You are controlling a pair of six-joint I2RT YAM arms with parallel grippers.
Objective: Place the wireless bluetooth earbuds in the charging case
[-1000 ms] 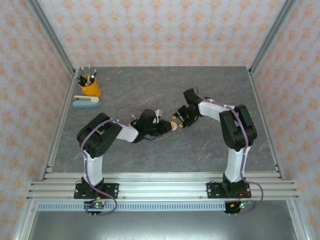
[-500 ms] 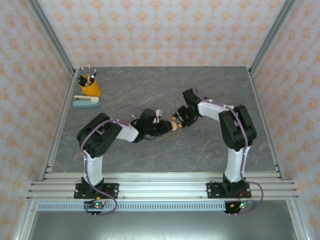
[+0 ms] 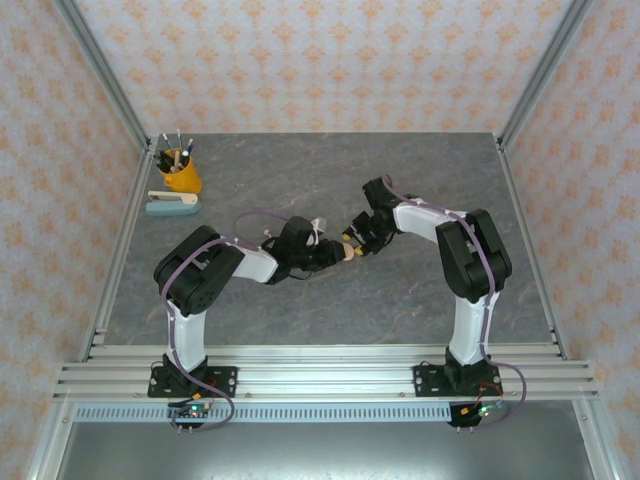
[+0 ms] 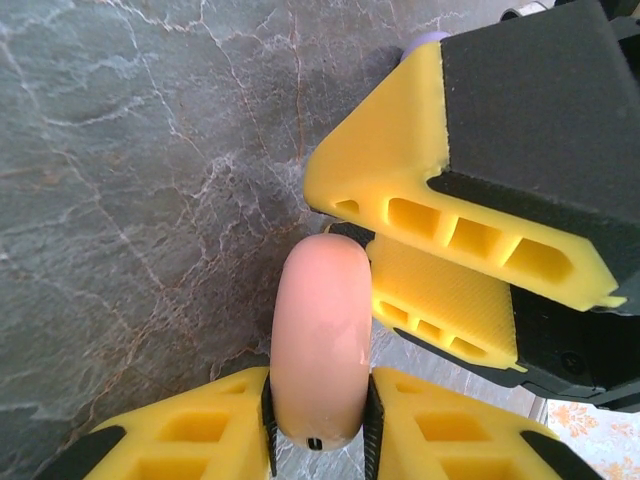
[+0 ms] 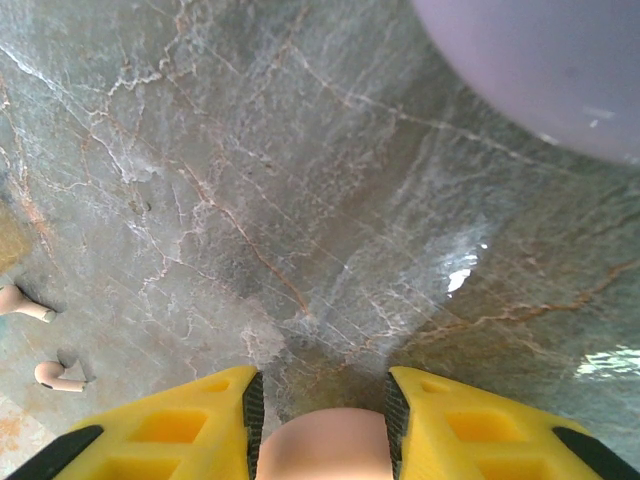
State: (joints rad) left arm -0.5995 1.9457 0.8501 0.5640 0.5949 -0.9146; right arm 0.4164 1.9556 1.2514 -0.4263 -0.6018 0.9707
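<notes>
So, left end effector [image 4: 320, 388] pinches the pink charging case [image 4: 320, 300] on edge around the tabletop [image 3: 300, 170] centre. Right end effector [image 5: 320, 385] has nudged leftward and now clamps the case's far end too. Likely a handover or lid-open. Two pale pink earbuds [image 5: 22, 300] lie loose on the tabletop nearby, none seated yet.

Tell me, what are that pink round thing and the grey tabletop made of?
The pink case: likely smooth plastic, semi-gloss; soft highlights run along its rounded edge. The tabletop: looks like dark grey marble with pale veins, though it could be printed laminate; light glints off it in the right wrist view.
</notes>
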